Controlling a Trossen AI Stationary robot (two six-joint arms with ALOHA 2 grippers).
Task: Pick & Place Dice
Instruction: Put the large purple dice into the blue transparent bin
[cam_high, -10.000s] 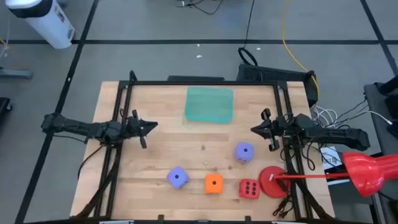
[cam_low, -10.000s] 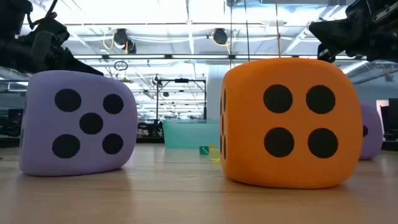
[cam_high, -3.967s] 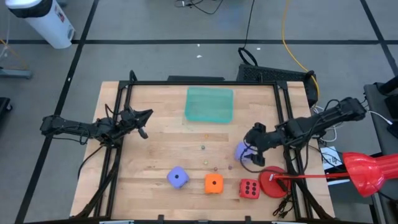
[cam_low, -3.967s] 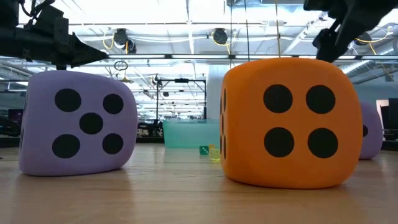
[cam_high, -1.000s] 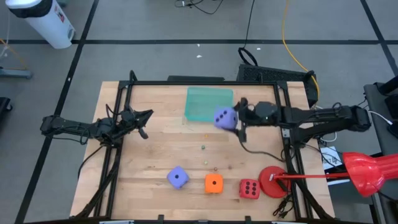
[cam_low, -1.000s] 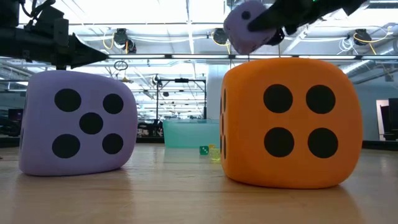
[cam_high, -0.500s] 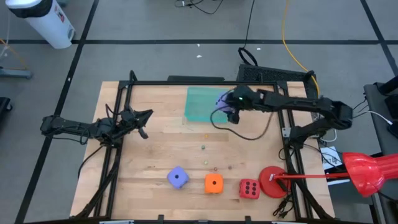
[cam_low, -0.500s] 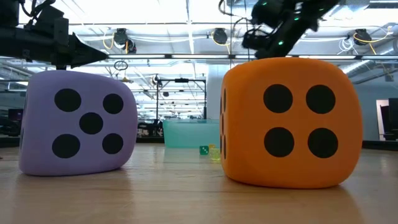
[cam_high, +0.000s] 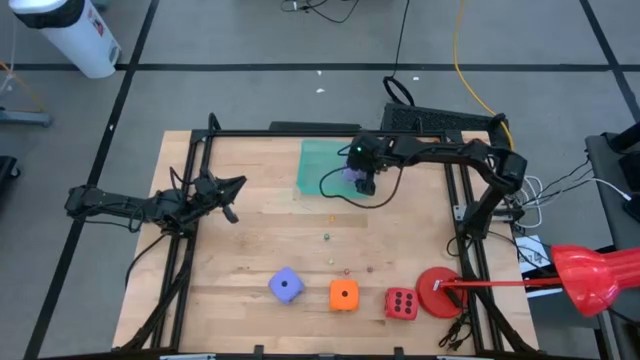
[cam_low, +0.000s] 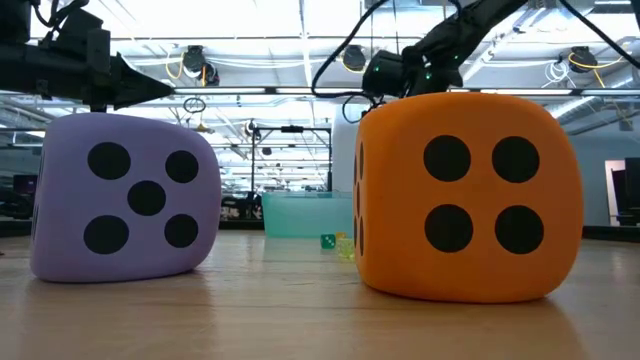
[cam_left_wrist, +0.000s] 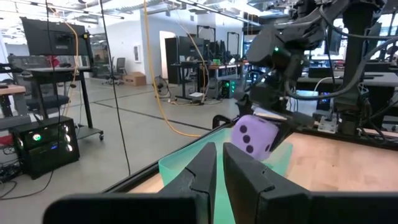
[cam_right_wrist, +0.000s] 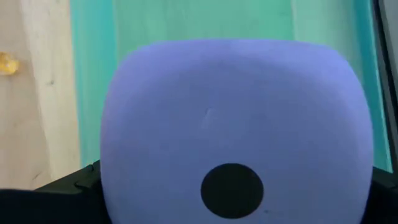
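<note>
A lavender die hangs over the right part of the teal bin at the table's far middle, with my right gripper shut on it from above. In the right wrist view the die fills the picture above the bin floor. Another lavender die, an orange die and a red die rest on their bottom faces in a row near the table's front edge. My left gripper waits slightly open at the table's left, touching nothing. My right gripper pinches the lavender die by two opposite sides between its two fingers. The fingers come from above, pointing down. The die is lifted clear, slightly tilted, above the teal bin.
A flat red disc lies at the front right beside the red die, with a red long-handled tool beyond the table edge. Tiny coloured bits dot the table's middle. Black frame rails run along both sides.
My right gripper has carried the lavender die toward the table's left and far edge, from the table in front and to the right of the teal bin to above the bin's right part. The die is now between the fingers, clear of the table.
</note>
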